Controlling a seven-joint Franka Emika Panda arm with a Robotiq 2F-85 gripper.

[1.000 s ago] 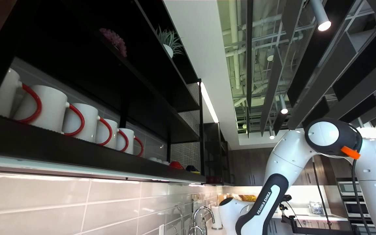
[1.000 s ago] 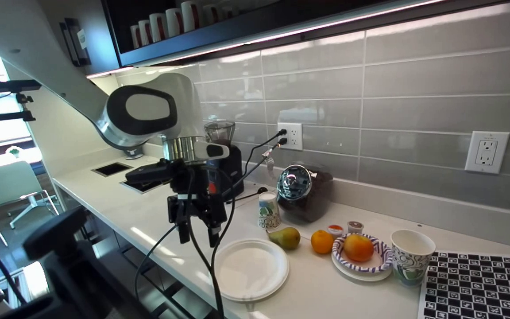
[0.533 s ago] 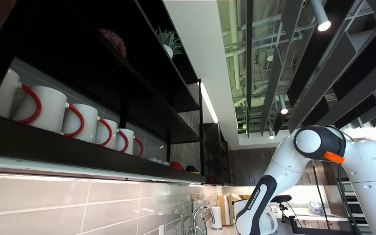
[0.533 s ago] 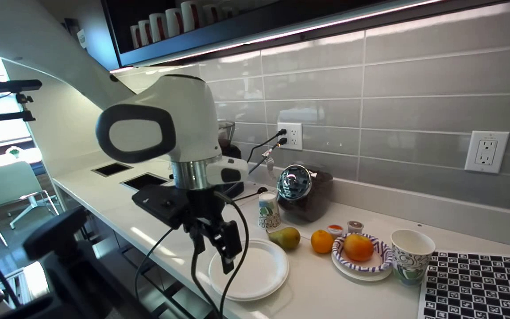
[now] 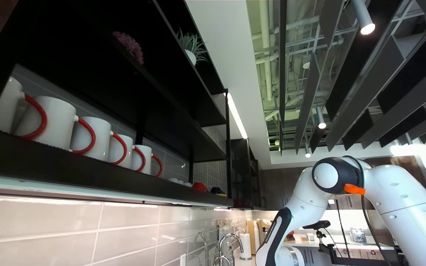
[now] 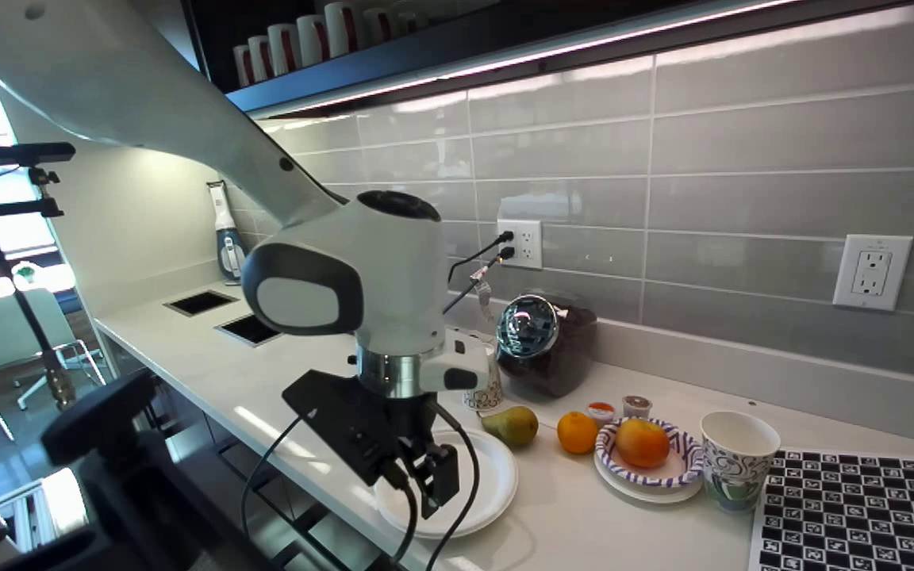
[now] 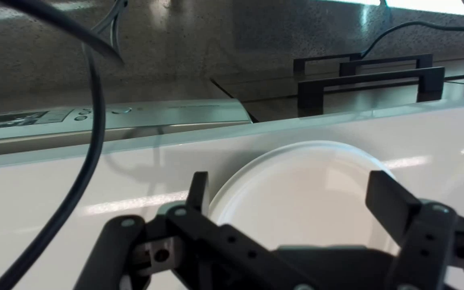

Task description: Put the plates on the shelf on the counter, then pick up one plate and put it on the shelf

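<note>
White fills the middle of my wrist view: the plate [image 7: 304, 193] lies flat on the counter [image 7: 437, 185], near its front edge. My gripper [image 7: 290, 191] is over it, with the fingers [image 7: 391, 205] spread wide apart. There is nothing between them, so I have hold of nothing. To me the fingers look a bit above the plate, but I can't tell just how far.

In an exterior view I see the gripper from the side, tilted over the same plate, with a pear [image 6: 511, 427] just beside the rim. What looks like another plate [image 6: 647, 496] sits under a purple and white bowl [image 6: 685, 468]. So plates are on the counter, and I think I am at the part where I pick one up. I judge that the plate is wider than my fingers' gap, so next I should go to its rim, put one finger inside and one outside, and squeeze softly. If I push too hard, it could bend or slide off the edge.

In an exterior view the black shelf [image 5: 124, 181] holds white mugs [image 5: 102, 136], and only the arm [image 5: 307, 195] shows, not the gripper. That shelf is where I think the plate must go once lifted.
</note>
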